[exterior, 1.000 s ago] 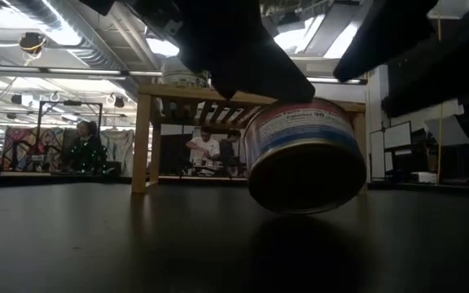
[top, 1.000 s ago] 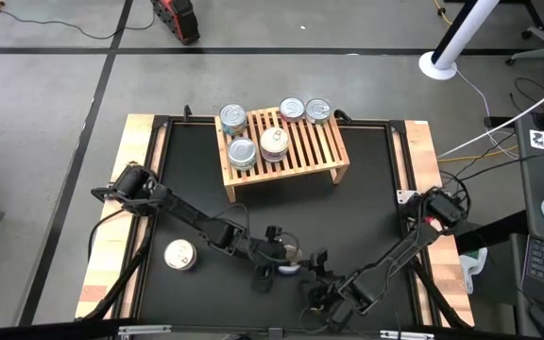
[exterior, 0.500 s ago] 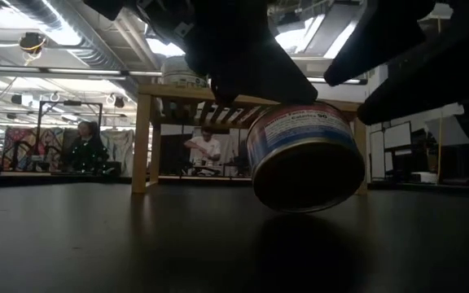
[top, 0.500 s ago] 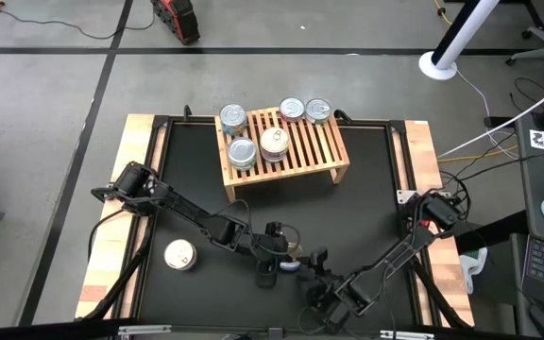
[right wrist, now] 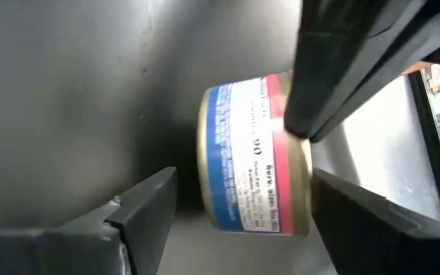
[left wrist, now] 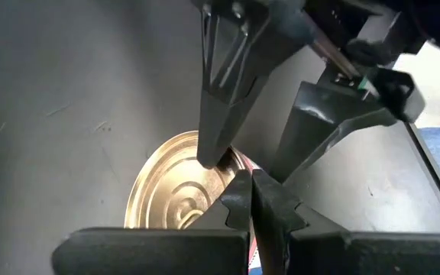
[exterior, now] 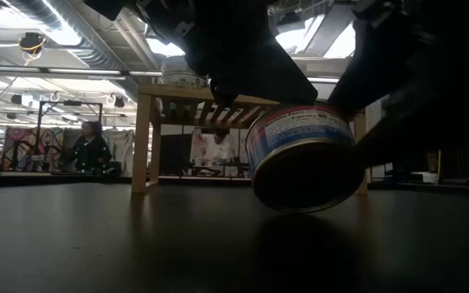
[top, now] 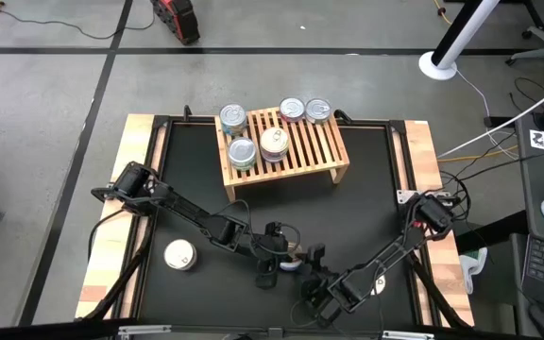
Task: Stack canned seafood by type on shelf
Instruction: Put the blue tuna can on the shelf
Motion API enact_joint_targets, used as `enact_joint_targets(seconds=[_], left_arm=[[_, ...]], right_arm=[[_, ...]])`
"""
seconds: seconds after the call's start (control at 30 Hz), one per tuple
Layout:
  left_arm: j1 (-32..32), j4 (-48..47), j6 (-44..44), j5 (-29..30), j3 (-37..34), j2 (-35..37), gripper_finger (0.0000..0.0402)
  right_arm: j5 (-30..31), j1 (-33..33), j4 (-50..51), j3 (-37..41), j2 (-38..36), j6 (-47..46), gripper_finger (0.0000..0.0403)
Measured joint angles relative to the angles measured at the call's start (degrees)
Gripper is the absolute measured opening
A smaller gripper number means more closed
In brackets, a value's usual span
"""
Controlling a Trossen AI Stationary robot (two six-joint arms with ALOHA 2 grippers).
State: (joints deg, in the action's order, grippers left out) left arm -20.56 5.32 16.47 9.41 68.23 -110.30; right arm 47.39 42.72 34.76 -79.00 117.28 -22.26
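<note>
Five tins (top: pixel 275 144) on the shelf (top: pixel 317 151). My left tool (top: pixel 282 255), pressed together, pinches the rim of a tilted tin (exterior: pixel 304 155) on the bench; right tool (right wrist: pixel 228 206) spread around it. Two more tins wait.

Right gripper (top: pixel 308 276) — nearer the tilted can (exterior: pixel 304 159) now — open fingers (right wrist: pixel 147 206) flanking it.
</note>
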Motion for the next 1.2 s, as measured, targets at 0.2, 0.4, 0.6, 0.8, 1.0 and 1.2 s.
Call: enact_joint_targets(seconds=[0.2,0.4,0.6,0.8,1.0,1.2], left_arm=[[0.0,0.0,0.3,-0.1,0.0,0.0,0.0001],[0.0,0.0,2.0,0.0,0.0,0.0,0.0001],[0.1,0.0,2.7,0.2,0.0,0.1,0.0001],[0.0,0.0,2.6,0.3,0.1,0.1,0.0001],[0.1,0.3,1.1,0.4,0.1,0.1,0.0001],[0.0,0.3,-2.2,0.3,0.1,0.1,0.0002]], right_arm=[[2.7,-0.1,0.1,0.0,0.8,0.0,0.0286],[2.6,-1.8,0.0,0.0,0.8,0.0,0.0286],[1.9,-3.4,0.0,0.0,1.1,0.1,0.0281],[0.4,-3.4,-0.3,0.0,1.1,0.2,0.0224],[-0.5,-3.4,-0.7,0.0,1.1,0.3,0.0173],[-0.5,-3.4,-0.6,0.0,1.1,0.3,0.0188]])
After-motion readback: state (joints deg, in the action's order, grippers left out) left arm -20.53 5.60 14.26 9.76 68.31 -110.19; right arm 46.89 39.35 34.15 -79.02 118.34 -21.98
